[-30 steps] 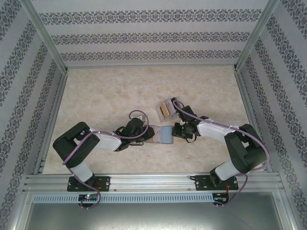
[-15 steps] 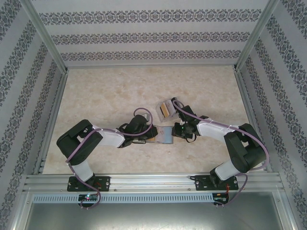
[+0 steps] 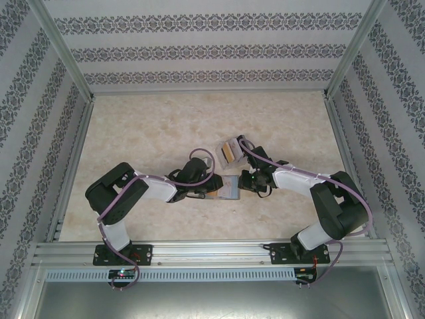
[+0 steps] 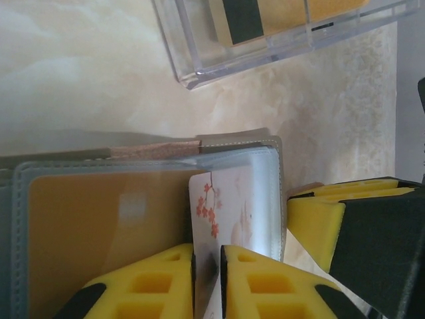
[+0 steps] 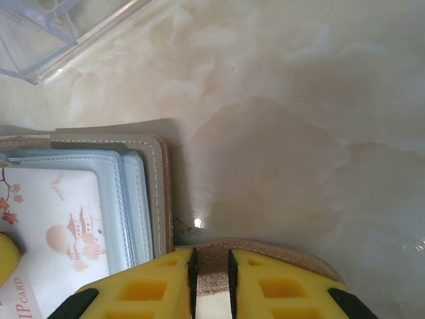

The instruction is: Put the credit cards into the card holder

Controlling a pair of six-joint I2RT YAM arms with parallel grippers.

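The grey card holder lies open at mid-table between both grippers. In the left wrist view its left sleeve holds a gold card. A white card with red blossoms sits partly inside the clear right sleeve. My left gripper stands over that card's near end, jaws a narrow gap apart, the card wider than the gap and not pinched. My right gripper is at the holder's right edge, jaws slightly apart over the tan flap. The white card appears there too.
A small clear plastic box lies just beyond the holder, with a gold card with a black stripe inside. The right gripper's yellow finger is close to the holder's right side. Aluminium rails and patterned walls border the table.
My left arm has reached to the right, bringing its gripper farther across the holder. Its jaws have parted a little. The right arm has hardly moved.
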